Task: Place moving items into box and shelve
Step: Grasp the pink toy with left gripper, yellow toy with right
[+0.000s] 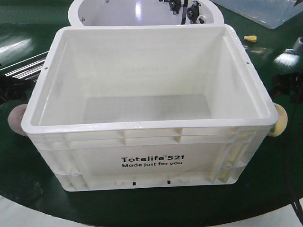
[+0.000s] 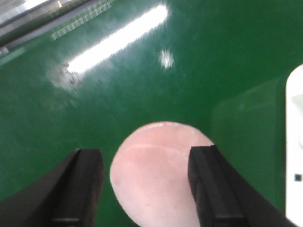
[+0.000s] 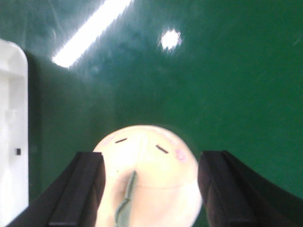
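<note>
The white box (image 1: 142, 128) marked "Totelife 521" stands empty in the middle of the green table. A pinkish-brown ball (image 1: 16, 119) lies beside its left side, and a pale yellow egg shape (image 1: 279, 120) with a green stripe lies beside its right side. In the left wrist view my left gripper (image 2: 146, 158) is open above the ball (image 2: 156, 175); the right finger overlaps it and a gap shows at the left finger. In the right wrist view my right gripper (image 3: 151, 161) is open above the egg (image 3: 149, 175), with a gap at the right finger. The box edge (image 2: 294, 142) shows in the left wrist view.
A white round housing (image 1: 118, 12) sits behind the box, with a small yellow object (image 1: 250, 38) and a translucent tray (image 1: 265, 12) at the back right. Metal rails (image 1: 23, 71) run at the left. The table's curved front edge (image 1: 151, 218) is close below the box.
</note>
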Motion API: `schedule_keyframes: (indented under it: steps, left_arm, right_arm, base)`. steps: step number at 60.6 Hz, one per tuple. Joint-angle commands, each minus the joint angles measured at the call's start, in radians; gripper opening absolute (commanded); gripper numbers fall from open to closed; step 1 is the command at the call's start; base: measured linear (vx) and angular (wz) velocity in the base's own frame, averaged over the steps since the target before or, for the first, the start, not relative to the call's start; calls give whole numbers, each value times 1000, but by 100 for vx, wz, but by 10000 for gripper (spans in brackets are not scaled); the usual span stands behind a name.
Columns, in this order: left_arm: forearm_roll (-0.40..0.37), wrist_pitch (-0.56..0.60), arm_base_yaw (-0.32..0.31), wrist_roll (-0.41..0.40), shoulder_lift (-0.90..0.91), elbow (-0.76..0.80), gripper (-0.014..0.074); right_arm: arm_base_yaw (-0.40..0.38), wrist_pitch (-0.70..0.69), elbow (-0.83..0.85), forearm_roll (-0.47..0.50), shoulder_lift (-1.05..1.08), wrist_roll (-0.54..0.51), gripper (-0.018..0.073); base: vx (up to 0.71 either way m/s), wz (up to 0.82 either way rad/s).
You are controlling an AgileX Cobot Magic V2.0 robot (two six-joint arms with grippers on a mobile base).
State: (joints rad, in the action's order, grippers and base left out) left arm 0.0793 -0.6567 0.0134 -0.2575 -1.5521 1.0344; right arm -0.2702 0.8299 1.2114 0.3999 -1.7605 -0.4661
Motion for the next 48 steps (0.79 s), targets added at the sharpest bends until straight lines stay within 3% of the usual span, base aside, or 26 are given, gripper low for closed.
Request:
schedule_keyframes:
  steps: [1, 10, 19, 28, 33, 40, 48]
  left_arm:
    - [-53, 25, 0, 46, -4, 31, 514]
    - [-91, 36, 0, 79, -66, 31, 514]
    - [-91, 24, 0, 96, -126, 31, 514]
    - [-91, 10, 0, 122, -168, 31, 510]
    - [-89, -5, -1, 140, -175, 31, 470]
    - [-89, 4, -1, 147, -174, 31, 353]
    - [-89, 14, -1, 147, -171, 31, 97]
  right_arm:
    - [21, -15, 31, 2, 9, 5, 490]
    - [82, -39, 31, -77, -49, 44, 490]
    - [125, -66, 31, -174, -116, 159, 490]
    - [130, -70, 31, -197, -169, 232, 451]
    - [130, -53, 31, -206, -181, 246, 374]
    - [130, -47, 31, -209, -178, 269, 189]
    - [130, -59, 31, -200, -152, 267, -15]
  base:
    - [0, 0]
    - [0, 0]
    - [0, 0]
    - [0, 0]
    - [0, 0]
    - [0, 0]
    - [0, 0]
